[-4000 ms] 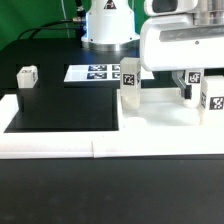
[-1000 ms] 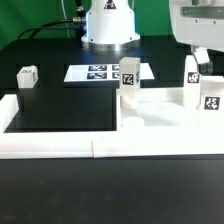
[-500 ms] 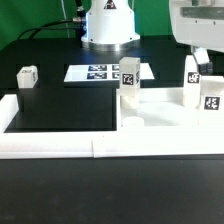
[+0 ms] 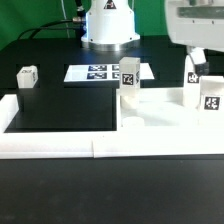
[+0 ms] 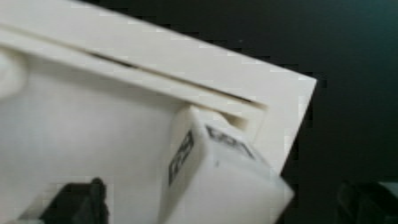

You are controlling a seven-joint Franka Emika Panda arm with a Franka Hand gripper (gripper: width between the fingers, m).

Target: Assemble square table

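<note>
The plate [image 4: 160, 122] lies flat on the surface [image 4: 60, 190] at the exterior view's right, inside the corner of the white rails [image 4: 50, 145], with three legs standing upright on it: one [image 4: 129, 83] at its left corner and two [image 4: 192, 85] [image 4: 211, 99] near its right edge. A fourth leg [image 4: 27, 77] sits apart on the surface at the far left, near the marker board [image 4: 100, 73]. The fingers [image 5: 75, 203] are spread wide and grasp nothing, hanging above the right-hand legs, one of which [image 5: 222, 160] the wrist view shows between them.
</note>
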